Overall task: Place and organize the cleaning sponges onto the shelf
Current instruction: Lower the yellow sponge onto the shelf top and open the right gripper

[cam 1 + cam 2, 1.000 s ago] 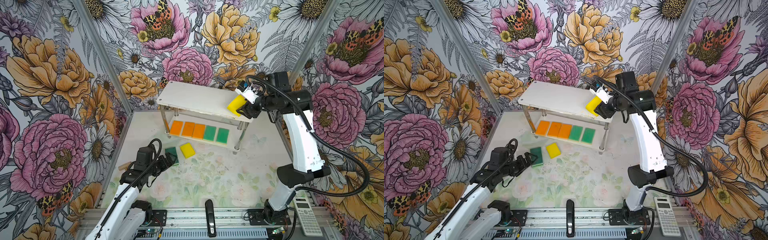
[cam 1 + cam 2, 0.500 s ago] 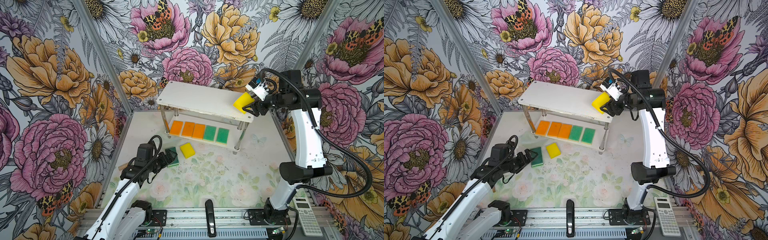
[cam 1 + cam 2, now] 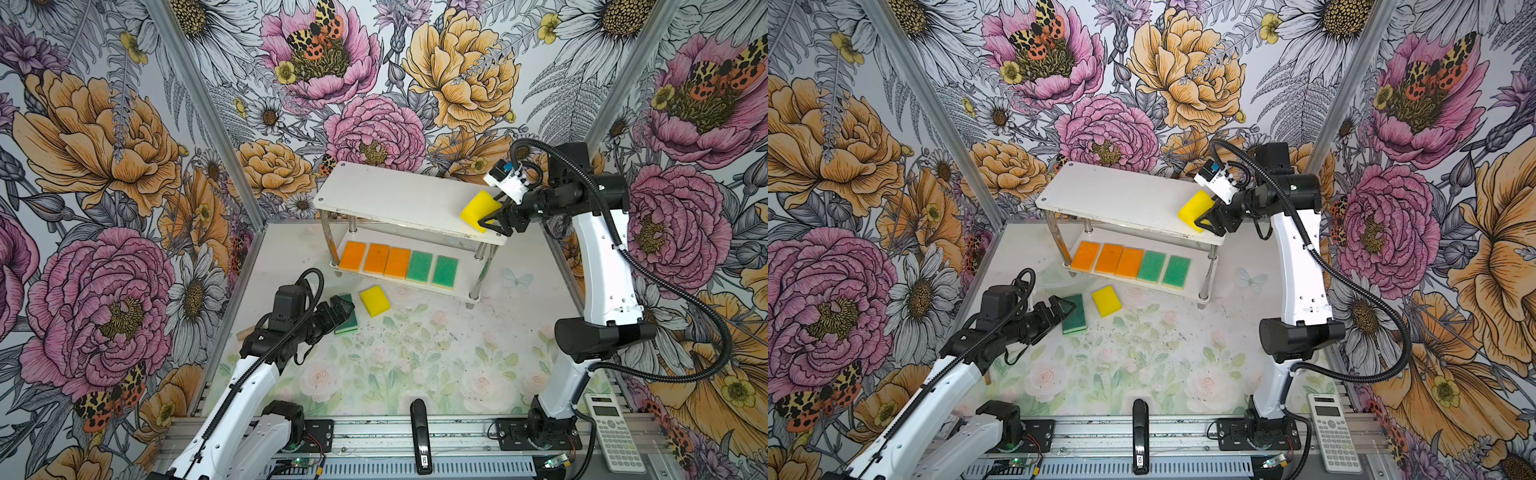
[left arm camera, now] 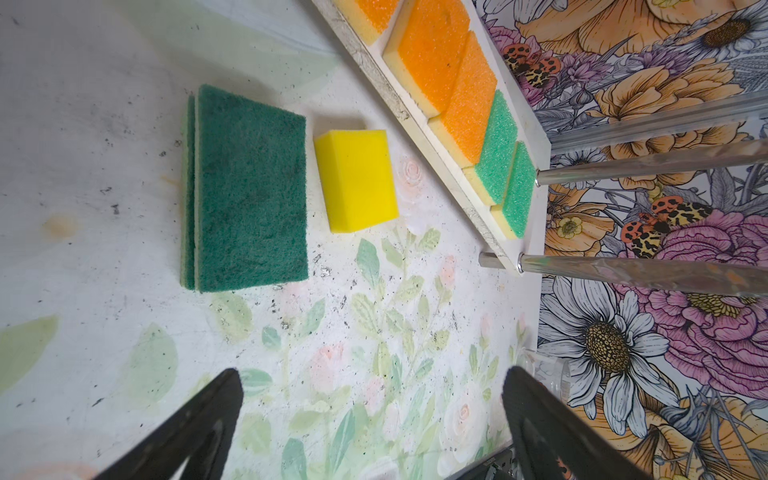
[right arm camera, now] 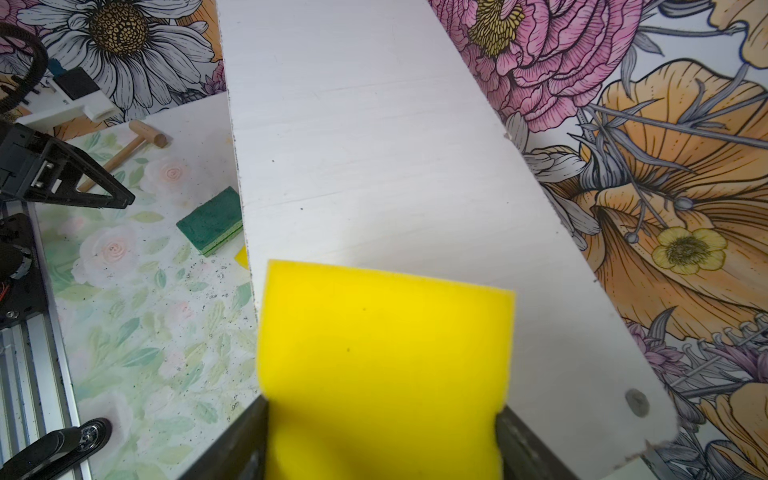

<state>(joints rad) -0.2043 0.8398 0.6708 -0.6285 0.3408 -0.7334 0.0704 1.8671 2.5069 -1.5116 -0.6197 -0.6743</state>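
Note:
The shelf [image 3: 395,195] [image 3: 1121,195] stands at the back; its lower board holds three orange sponges [image 3: 376,259] and two light green ones [image 3: 432,268] in a row. My right gripper [image 3: 492,218] [image 3: 1208,216] [image 5: 382,407] is shut on a yellow sponge [image 3: 478,210] [image 5: 382,353], tilted over the right end of the top board. On the table lie two stacked dark green sponges [image 3: 348,326] [image 4: 249,187] and another yellow sponge [image 3: 375,300] [image 4: 355,178]. My left gripper [image 3: 343,309] [image 4: 372,374] is open, raised above the table by the dark green pair, holding nothing.
A wooden mallet [image 5: 133,145] lies on the table's left side, behind my left arm. A calculator [image 3: 613,432] rests on the front rail at the right, and a black handle-like object [image 3: 420,432] at its middle. Patterned walls close in three sides.
The right arm's forearm and elbow have barely moved while the yellow sponge stayed over the top board's right end. The left gripper has stayed almost still by the dark green sponges.

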